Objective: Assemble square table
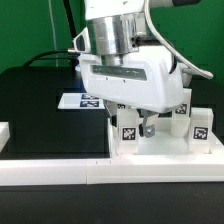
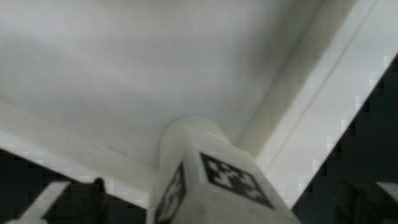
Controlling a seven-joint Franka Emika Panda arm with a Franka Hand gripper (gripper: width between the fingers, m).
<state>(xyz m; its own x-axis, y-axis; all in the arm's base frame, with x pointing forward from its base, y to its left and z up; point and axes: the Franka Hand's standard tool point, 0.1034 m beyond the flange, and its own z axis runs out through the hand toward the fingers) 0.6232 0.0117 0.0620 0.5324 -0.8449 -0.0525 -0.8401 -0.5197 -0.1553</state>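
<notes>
Legs are what I'm watching, because the coming move turns on how the nearest one sits against the claw (image 1: 146, 124). From the exterior view I have the arm low over the square tabletop (image 1: 165, 150), which lies on the black surface (image 1: 40, 110) against the white border rail (image 1: 60, 170) at the near edge. Several small tagged leg blocks stand upright on or just behind the top: one (image 1: 128, 128) between the claw's fingertips in the exterior view, another (image 1: 201, 125) well off to that view's right, and a third (image 1: 181, 108) partly hidden behind the claw's white housing. The wrist view gives me the closest look: a leg (image 2: 217, 170), tag facing the camera, rises with its long axis pointing roughly toward the wrist, upright on the tray floor near the raised rim (image 2: 329, 90). It seems to sit right below the claw, between the fingertips. In that wrist view I see both fingertips at the lower corners, clear of the leg, so I judge the claw spread wide and gripping nothing. The marker board (image 1: 85, 99) lies flat farther back. My guess is that the leg below has been set free, and any next descent should stay lined up with its upright axis.
</notes>
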